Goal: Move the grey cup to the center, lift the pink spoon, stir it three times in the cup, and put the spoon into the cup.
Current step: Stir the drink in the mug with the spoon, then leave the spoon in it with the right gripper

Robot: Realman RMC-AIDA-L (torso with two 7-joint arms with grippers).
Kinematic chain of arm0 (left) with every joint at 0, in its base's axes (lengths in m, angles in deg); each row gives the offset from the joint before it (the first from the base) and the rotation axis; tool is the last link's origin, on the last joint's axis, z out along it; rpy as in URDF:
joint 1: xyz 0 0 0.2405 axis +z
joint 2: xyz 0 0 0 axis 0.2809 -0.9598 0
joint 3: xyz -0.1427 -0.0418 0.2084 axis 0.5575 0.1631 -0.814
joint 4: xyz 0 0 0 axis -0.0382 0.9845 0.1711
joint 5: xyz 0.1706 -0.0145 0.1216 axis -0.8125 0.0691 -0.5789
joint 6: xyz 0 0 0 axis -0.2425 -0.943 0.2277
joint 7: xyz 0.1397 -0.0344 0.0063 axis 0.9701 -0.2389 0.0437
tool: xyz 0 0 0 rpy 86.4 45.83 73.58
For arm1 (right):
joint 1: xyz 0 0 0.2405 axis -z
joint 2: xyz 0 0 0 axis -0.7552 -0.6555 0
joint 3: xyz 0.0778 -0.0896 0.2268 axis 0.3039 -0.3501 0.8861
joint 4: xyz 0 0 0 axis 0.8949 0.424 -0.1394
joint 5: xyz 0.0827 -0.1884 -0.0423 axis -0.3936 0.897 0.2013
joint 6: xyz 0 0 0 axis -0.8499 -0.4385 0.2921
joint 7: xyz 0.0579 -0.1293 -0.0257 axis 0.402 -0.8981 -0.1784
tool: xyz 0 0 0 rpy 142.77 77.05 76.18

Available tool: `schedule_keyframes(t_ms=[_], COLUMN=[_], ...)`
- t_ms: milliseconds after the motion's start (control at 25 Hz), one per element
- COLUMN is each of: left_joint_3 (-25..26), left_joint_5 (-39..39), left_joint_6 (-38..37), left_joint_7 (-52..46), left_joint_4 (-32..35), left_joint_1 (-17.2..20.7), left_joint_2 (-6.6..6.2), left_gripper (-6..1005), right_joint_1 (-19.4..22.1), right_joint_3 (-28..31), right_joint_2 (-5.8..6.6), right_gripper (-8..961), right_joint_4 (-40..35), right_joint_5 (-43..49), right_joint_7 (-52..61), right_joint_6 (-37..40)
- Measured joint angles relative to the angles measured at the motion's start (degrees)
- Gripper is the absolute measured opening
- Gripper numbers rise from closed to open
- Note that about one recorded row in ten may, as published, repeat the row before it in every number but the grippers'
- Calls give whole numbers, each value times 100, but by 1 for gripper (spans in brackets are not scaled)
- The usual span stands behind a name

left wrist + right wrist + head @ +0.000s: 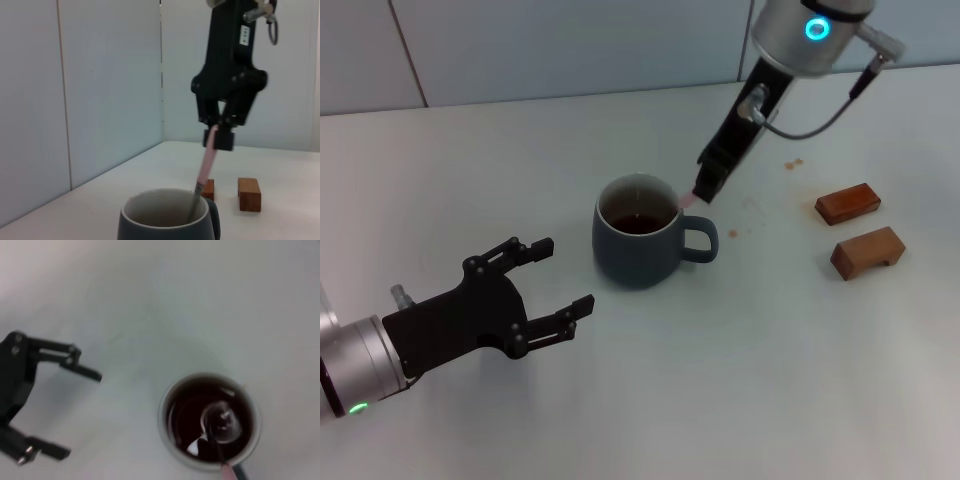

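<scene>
The grey cup [638, 232] stands near the middle of the table with its handle to the right and dark liquid inside. My right gripper [706, 187] is just above the cup's right rim, shut on the pink spoon [691, 199]. In the left wrist view the spoon [205, 165] slants down from the right gripper [219, 136] into the cup [165, 220]. The right wrist view shows the spoon's silver bowl [221, 421] in the liquid of the cup [209, 420]. My left gripper [545, 285] is open and empty, to the cup's front left.
Two small brown wooden blocks [847, 203] [866, 251] lie to the right of the cup, also seen in the left wrist view [248, 194]. A white wall runs along the table's back edge.
</scene>
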State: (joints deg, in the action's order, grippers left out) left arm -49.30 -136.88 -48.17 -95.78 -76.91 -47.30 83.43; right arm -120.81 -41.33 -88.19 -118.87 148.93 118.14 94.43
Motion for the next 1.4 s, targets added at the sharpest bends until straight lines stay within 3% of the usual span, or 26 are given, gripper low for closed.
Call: schedule_keyframes(t_ms=[80,280,720,1040,1080,1280,1400], left_joint_3=[1,0,0,0,0,0,-1], left_joint_5=[0,0,0,12,18,33,34], left_joint_6=[8,-8,5,17,17,12,13], left_joint_7=[0,0,0,0,0,0,0], left_joint_4=[-5,-6,-6,-6,-6,-6,-6], left_joint_1=[-2,-3,-42,-31,-18,2,2], left_joint_2=[3,5,5,5,3,-3,-3], left_gripper=[852,852,852,852,852,852,852], right_joint_1=[-30,-175,6,43,151,524,885], right_joint_3=[-28,-75,-17,-47,-84,-167,-187], right_joint_2=[-134,-244,-12,-278,-333,-349,-333], right_gripper=[121,121,121,122,122,122,215], right_joint_4=[-26,-47,-63,-247,-460,-1057,-1614], right_joint_5=[-49,-46,155,-24,-59,-467,-836], right_joint_7=[-64,-81,15,37,37,35,29], right_joint_6=[58,-284,-264,-303,-348,-337,-249])
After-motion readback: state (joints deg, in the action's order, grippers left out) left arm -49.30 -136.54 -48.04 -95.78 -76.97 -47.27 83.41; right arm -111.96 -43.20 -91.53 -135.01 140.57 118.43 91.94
